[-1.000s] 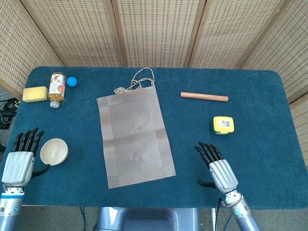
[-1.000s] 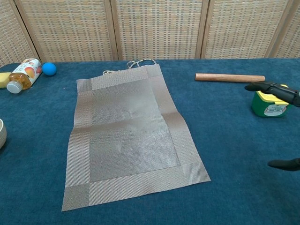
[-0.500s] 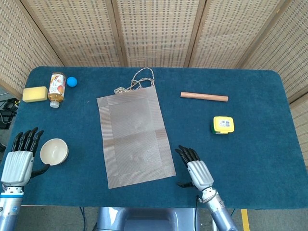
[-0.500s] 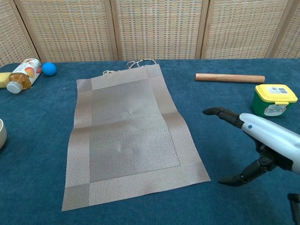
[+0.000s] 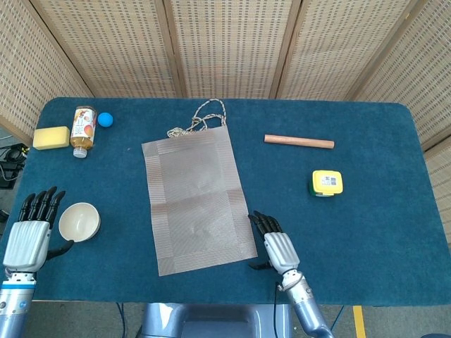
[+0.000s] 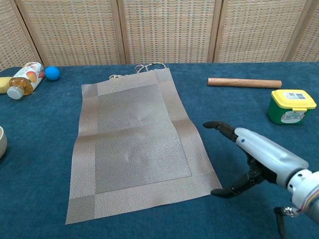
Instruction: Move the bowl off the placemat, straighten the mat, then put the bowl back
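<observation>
Bowl sat lower left, off the placemat. Right hand hovered empty, fingers spread, beside the mat's lower-right corner; left hand open beside bowl.

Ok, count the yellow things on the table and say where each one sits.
2. A yellow sponge lies at the far left corner, beside the bottle. A yellow-lidded container sits on the right, nearer than the wooden stick. Nothing appears hidden.

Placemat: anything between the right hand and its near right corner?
Nothing visible. The right hand sits open on bare blue table just right of the placemat, its thumb close to the mat's near right corner. The yellow-lidded container and wooden rod lie farther back, out of the way.
</observation>
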You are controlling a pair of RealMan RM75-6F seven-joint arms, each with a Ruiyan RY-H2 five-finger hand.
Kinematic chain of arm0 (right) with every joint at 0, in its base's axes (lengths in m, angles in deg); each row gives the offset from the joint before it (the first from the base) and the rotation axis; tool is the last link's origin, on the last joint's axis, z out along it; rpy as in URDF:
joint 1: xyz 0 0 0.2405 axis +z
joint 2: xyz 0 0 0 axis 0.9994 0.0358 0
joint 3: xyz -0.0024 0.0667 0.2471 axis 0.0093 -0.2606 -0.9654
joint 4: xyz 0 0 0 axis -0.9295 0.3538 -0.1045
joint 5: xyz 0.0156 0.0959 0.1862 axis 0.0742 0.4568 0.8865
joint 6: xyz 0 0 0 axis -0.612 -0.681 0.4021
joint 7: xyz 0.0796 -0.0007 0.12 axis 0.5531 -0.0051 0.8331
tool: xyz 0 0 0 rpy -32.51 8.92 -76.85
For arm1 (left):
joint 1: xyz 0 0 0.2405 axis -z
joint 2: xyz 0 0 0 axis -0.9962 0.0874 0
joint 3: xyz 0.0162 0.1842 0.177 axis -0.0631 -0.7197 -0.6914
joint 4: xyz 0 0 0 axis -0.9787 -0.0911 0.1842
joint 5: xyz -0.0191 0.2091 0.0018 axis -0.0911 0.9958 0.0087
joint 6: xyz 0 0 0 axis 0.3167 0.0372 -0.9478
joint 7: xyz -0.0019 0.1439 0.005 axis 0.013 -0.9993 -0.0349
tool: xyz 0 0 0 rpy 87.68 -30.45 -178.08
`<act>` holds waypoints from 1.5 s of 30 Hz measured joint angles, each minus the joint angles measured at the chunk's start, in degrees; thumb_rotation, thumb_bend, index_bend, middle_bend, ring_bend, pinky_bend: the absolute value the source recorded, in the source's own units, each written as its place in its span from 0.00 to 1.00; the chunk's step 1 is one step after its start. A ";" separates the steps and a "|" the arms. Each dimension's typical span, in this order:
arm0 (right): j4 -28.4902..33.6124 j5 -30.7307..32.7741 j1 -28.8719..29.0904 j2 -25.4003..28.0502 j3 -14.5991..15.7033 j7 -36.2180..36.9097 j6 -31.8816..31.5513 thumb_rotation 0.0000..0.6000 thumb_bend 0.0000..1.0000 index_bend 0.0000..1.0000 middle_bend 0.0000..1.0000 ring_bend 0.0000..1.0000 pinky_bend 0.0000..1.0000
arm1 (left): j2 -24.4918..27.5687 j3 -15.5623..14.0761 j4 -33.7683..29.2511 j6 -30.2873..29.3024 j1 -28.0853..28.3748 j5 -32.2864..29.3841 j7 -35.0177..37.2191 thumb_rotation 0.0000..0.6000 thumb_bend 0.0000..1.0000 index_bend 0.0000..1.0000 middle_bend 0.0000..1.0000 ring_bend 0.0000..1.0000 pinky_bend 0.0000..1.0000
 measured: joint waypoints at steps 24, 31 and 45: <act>-13.45 -0.20 1.85 -7.94 0.69 -0.44 -0.03 1.00 0.23 0.00 0.00 0.00 0.00 | 0.24 1.34 0.52 1.65 -0.33 -0.63 1.65 1.00 0.00 0.00 0.00 0.00 0.00; -14.87 -0.38 1.73 -8.90 0.36 3.15 -0.31 1.00 0.22 0.00 0.00 0.00 0.00 | 0.03 1.70 0.69 1.65 -0.44 -0.69 2.15 1.00 0.00 0.00 0.00 0.00 0.00; -22.64 -9.61 0.36 -11.95 0.49 18.27 -11.43 1.00 0.25 0.00 0.00 0.00 0.00 | -0.46 2.25 1.32 1.23 -0.78 -0.02 2.93 1.00 0.00 0.00 0.00 0.00 0.00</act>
